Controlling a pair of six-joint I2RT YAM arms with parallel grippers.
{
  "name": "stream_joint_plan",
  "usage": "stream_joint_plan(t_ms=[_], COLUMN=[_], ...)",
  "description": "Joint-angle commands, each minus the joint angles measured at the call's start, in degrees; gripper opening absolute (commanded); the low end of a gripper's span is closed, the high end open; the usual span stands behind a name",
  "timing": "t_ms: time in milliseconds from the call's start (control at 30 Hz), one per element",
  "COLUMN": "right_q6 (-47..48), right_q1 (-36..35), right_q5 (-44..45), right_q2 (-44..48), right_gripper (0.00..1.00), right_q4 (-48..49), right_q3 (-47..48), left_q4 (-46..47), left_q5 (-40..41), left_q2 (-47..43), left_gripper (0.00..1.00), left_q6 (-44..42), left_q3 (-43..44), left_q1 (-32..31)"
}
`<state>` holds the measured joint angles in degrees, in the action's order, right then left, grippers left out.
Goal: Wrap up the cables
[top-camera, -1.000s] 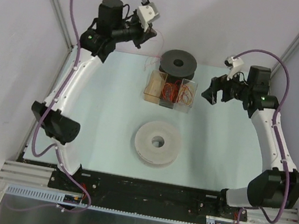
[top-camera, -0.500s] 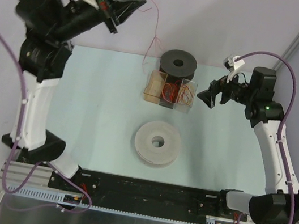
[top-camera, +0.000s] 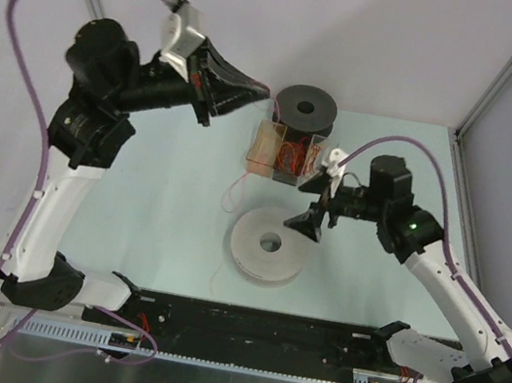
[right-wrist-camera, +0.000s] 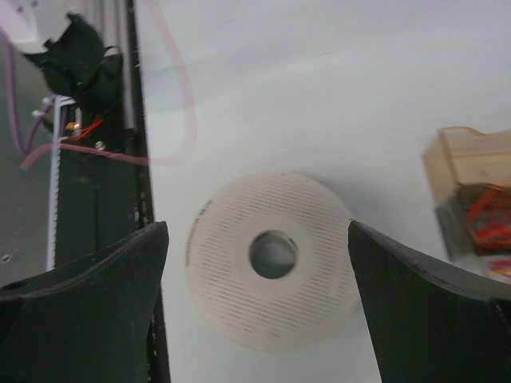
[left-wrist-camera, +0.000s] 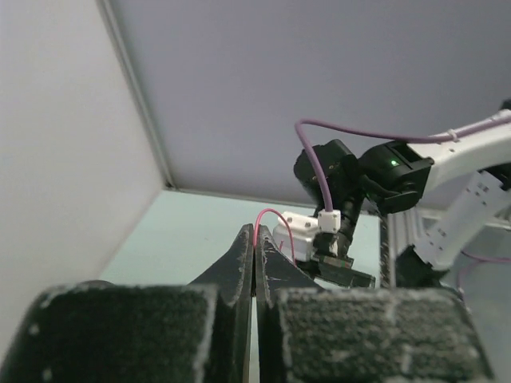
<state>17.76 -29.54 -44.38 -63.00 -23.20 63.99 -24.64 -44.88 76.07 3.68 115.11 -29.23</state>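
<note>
My left gripper (top-camera: pixel 265 92) is raised beside the black spool (top-camera: pixel 306 109), shut on the thin pale pink cable (top-camera: pixel 232 191). The cable hangs from its tip and trails over the table left of the white spool (top-camera: pixel 270 244). In the left wrist view the cable (left-wrist-camera: pixel 275 214) loops out from between the closed fingertips (left-wrist-camera: pixel 243 239). My right gripper (top-camera: pixel 307 224) is open and empty, high above the white spool's right edge. In the right wrist view the white spool (right-wrist-camera: pixel 273 259) lies flat between the spread fingers (right-wrist-camera: pixel 96 295), and a blurred stretch of the cable (right-wrist-camera: pixel 188 112) curves at upper left.
A clear box (top-camera: pixel 290 155) with orange and red wire coils stands in front of the black spool; it also shows in the right wrist view (right-wrist-camera: pixel 471 199). The black base rail (top-camera: pixel 253 327) runs along the near edge. Walls close in at the left and back.
The left arm has risen and come forward to beside the black spool, cable still pinched. The right arm has moved left and forward over the white spool.
</note>
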Motion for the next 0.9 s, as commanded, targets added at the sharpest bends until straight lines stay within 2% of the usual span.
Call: stream_joint_plan(t_ms=[0,100,200,367,433,500,600,767,867], right_q6=[-1.64,-2.02,-0.36,2.73,4.0,4.75,5.91,7.8,9.56], right_q1=[-7.38,-12.35,-16.61,-15.32,-13.73,-12.19,-10.8,-11.65,-13.29], right_q5=[1.76,3.87,10.98,18.01,18.45,18.56,16.99,13.53,13.42], right_q2=[2.05,1.53,0.38,-1.94,-2.82,-3.6,-3.52,0.68,3.57], right_gripper=[0.99,0.99,0.99,0.97,0.89,0.78,0.71,0.7,0.77], right_q4=[12.07,18.36,25.45,35.57,37.28,37.82,37.05,30.74,28.06], right_q3=[-4.63,-6.75,-8.76,-11.28,-11.72,-11.83,-12.07,-12.74,-13.67], left_q4=[1.68,2.56,3.57,4.94,5.22,5.46,5.63,5.87,6.14], left_q5=[-5.72,-6.73,-7.82,-9.08,-9.26,-9.43,-9.55,-9.0,-9.64], left_q2=[-3.08,-4.36,-4.76,-4.87,-4.99,-5.06,-5.38,-6.47,-6.62], left_gripper=[0.0,0.0,0.0,0.0,0.0,0.0,0.0,0.0,0.0], left_q6=[0.89,1.22,1.76,2.65,2.69,2.59,2.54,1.91,2.51], left_q3=[-3.75,-6.15,-7.46,-7.77,-7.75,-7.78,-7.82,-8.78,-9.12], left_q1=[-2.23,-3.48,-4.5,-5.42,-5.44,-5.45,-5.48,-5.48,-5.46])
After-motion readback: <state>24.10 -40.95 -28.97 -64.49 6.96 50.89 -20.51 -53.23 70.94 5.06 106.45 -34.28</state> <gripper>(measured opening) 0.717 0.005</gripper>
